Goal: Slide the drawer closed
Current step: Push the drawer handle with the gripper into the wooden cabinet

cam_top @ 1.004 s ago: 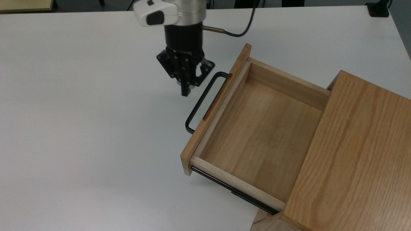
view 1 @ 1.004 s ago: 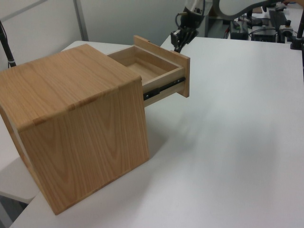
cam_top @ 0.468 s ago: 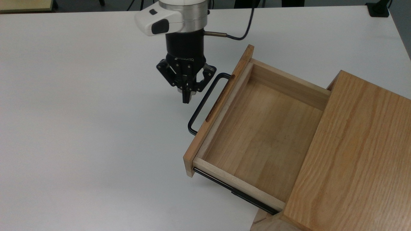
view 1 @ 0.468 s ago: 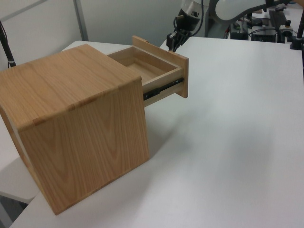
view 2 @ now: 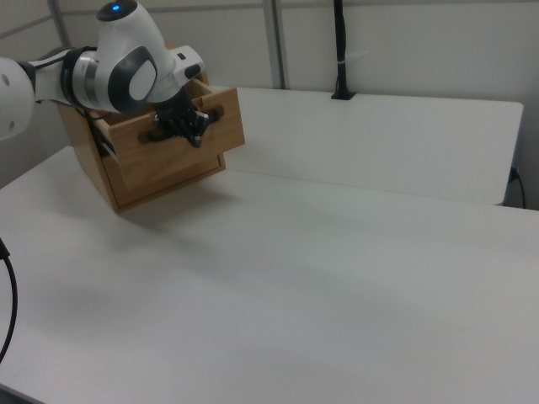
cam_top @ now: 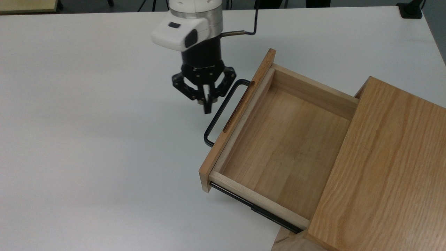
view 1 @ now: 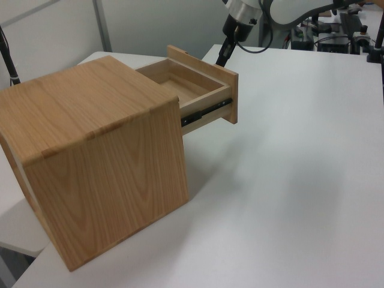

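One white table (cam_top: 87, 139) (drawer (cam_top: 278, 139) open) beneath grey walls (view 2: 404, 42)

From the top view you look steeply down, close over the pulled-out light-wood drawer (cam_top: 278, 146). The left view sits behind the large grained wooden cabinet box (view 1: 96, 156), facing past it. The right view faces the drawer's front from afar. All share the drawer.

The drawer (cam_top: 282, 139) is pale light wood with a thin black handle (cam_top: 223, 108), the cabinet (cam_top: 386, 167) a grained honey-tan wood, the gripper (cam_top: 207, 109) black under a white-and-silver wrist, the table (cam_top: 87, 139) plain white.
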You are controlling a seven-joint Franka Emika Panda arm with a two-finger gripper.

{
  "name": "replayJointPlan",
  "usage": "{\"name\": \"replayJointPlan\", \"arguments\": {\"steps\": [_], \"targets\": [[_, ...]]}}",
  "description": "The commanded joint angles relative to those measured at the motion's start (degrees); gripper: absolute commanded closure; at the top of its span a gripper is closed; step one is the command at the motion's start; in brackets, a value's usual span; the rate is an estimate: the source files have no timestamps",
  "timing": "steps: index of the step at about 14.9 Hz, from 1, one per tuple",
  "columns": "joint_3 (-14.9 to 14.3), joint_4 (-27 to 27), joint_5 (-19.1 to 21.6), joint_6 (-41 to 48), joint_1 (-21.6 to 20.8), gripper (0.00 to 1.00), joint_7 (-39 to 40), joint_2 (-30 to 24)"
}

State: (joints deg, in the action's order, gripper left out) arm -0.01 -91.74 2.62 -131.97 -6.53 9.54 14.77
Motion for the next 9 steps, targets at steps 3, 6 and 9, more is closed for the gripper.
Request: {"name": "replayJointPlan", "arguments": {"steps": [3, 6, 9], "targets": [[0.62, 0.95, 11.26, 1.54, -0.15, 1.00, 25.24, 1.05], [1.75, 1.03, 11.53, 1.02, -0.86, 1.00, 28.24, 1.66], [4.66, 3.22, 11.53, -1.09, -0.77, 1.00, 30.10, 4.29]]}}
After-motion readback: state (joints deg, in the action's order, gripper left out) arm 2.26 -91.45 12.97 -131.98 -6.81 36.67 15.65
